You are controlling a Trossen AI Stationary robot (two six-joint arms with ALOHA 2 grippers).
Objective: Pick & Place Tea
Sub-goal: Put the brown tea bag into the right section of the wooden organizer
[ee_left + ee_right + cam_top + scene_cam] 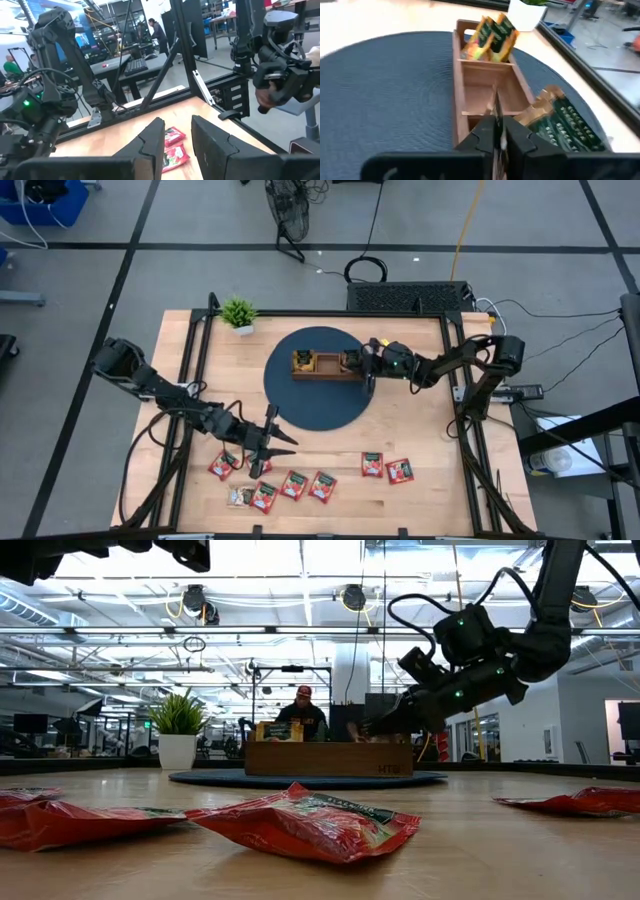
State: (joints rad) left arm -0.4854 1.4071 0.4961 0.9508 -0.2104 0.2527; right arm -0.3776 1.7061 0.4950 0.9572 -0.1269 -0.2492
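Observation:
The brown wooden tray (325,366) sits on a round dark mat (300,405). Its left compartment holds yellow-green tea sachets (490,35), and green-gold sachets (560,122) lean at its right end. My right gripper (367,367) reaches in from the table's right, over that right end, shut on a thin sachet (494,102) seen edge-on. Several red tea sachets (293,483) lie flat near the table's front edge. My left gripper (177,125) hovers level above them at the front left, open and empty, with two red sachets (173,145) beyond its fingers. My right gripper pinches the thin sachet between its two fingers (512,135), by the end nearest the wrist (495,120). The fingers slant slightly down from the table's right side. The sachet stands on edge, pointing out over the tray's right and middle compartments. Whether it touches the tray I cannot tell.
A small potted plant (238,314) stands at the far left of the table. Black frame rails (190,370) run along both sides. Bare wood lies between the mat and the row of sachets. A person (303,712) sits in the room behind the tray.

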